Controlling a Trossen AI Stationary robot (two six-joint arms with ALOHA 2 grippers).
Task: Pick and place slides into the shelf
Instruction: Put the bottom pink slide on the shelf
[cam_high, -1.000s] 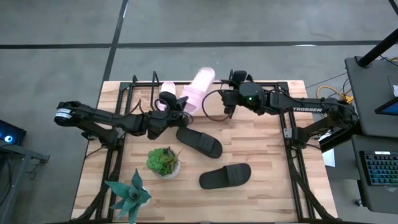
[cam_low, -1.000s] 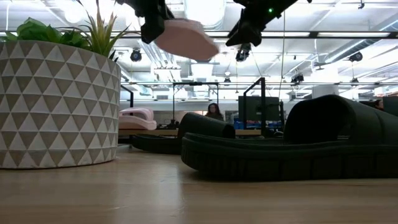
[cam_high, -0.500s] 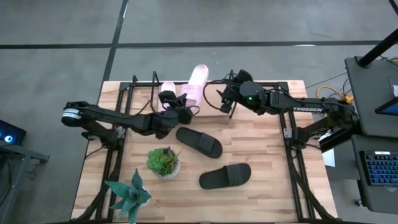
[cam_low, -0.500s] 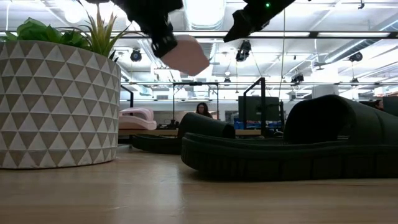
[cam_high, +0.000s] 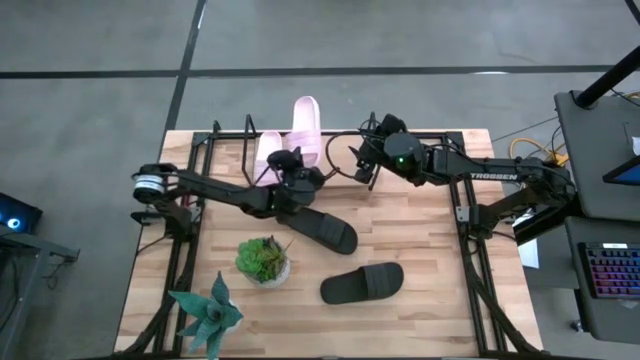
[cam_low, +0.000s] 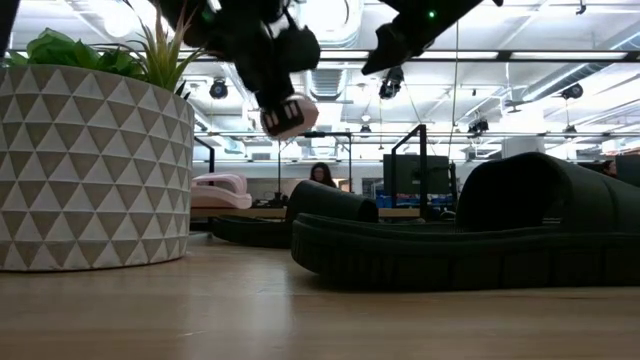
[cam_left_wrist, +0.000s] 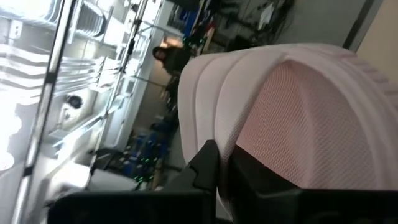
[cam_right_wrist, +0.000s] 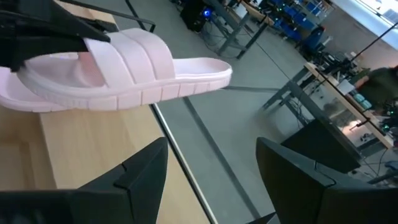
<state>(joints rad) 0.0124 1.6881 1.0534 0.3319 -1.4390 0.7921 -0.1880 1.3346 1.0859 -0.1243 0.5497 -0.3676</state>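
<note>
The left claw (cam_high: 297, 168), just above the frame's centre in the overhead view, is clenched on a pink slide (cam_high: 305, 128) that reaches past the table's (cam_high: 420, 245) top edge, seemingly over the shelf (cam_high: 225, 140), though its wires are hard to make out. A second pink slide (cam_high: 266, 155) lies beside it. The right claw (cam_high: 362, 160), released with fingers spread, hangs close by to the right. Two black slides (cam_high: 320, 228) (cam_high: 362, 283) rest lower on the table, near two potted plants (cam_high: 263, 260).

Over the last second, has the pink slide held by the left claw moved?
Yes. In the high view the pink slide swung from a slant to straight, beside the other pink slide on the shelf.
</note>
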